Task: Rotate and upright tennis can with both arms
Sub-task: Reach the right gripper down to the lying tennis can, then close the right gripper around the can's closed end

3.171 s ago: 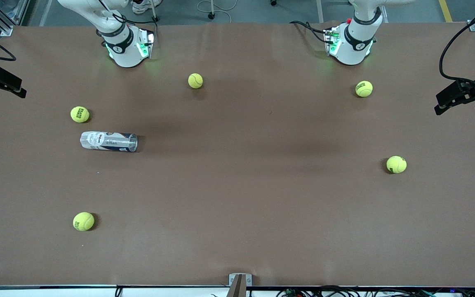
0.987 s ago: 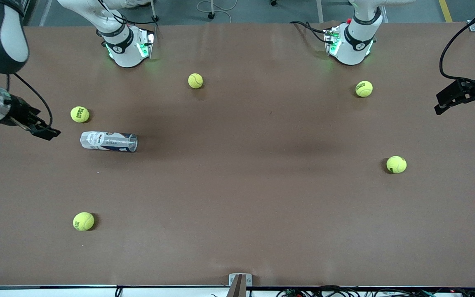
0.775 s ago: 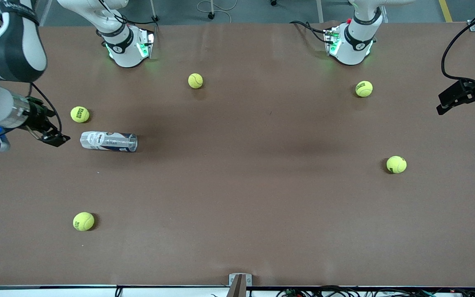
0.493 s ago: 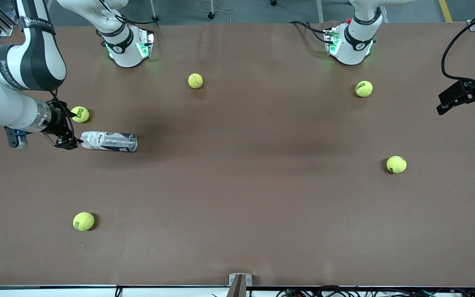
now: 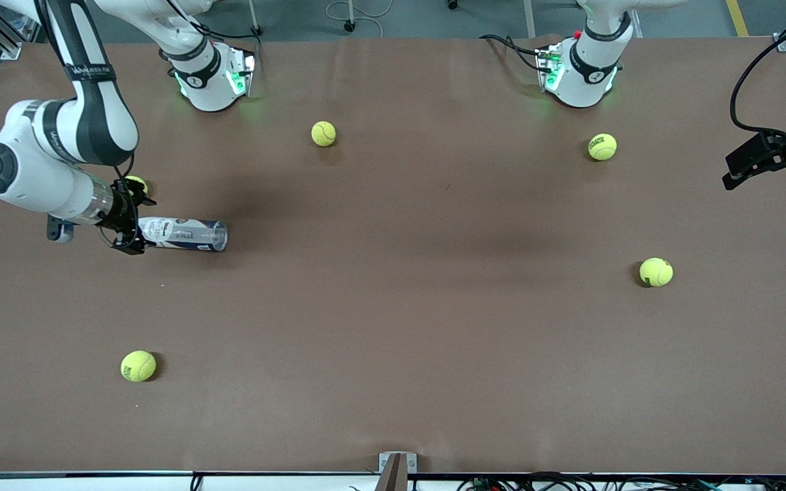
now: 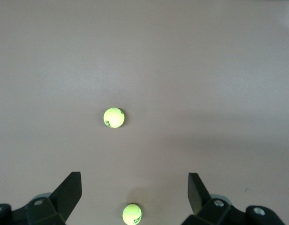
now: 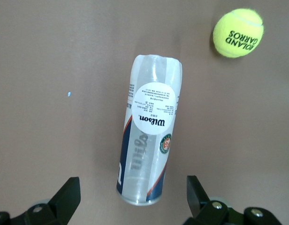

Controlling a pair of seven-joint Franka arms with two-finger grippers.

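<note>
The tennis can (image 5: 185, 234) lies on its side toward the right arm's end of the table, white rounded end pointing to that end. It is clear with a white and navy label (image 7: 151, 126). My right gripper (image 5: 138, 226) hangs open over the can and hides its white end in the front view. In the right wrist view the gripper (image 7: 131, 185) has its fingers wide apart either side of the can's ringed end, above it and not touching. My left gripper (image 5: 734, 174) waits in the air at the left arm's end of the table, open and empty (image 6: 134, 180).
Several yellow-green tennis balls lie scattered on the brown table (image 5: 393, 307). One ball (image 5: 135, 183) sits close beside the can's white end (image 7: 238, 33), half hidden by the right gripper. Others: (image 5: 323, 134), (image 5: 602, 146), (image 5: 656, 271), (image 5: 138, 365).
The right arm has swung in from the table's edge and brought its open gripper over the can. The can and the balls have not moved. The left gripper has stayed where it was.
</note>
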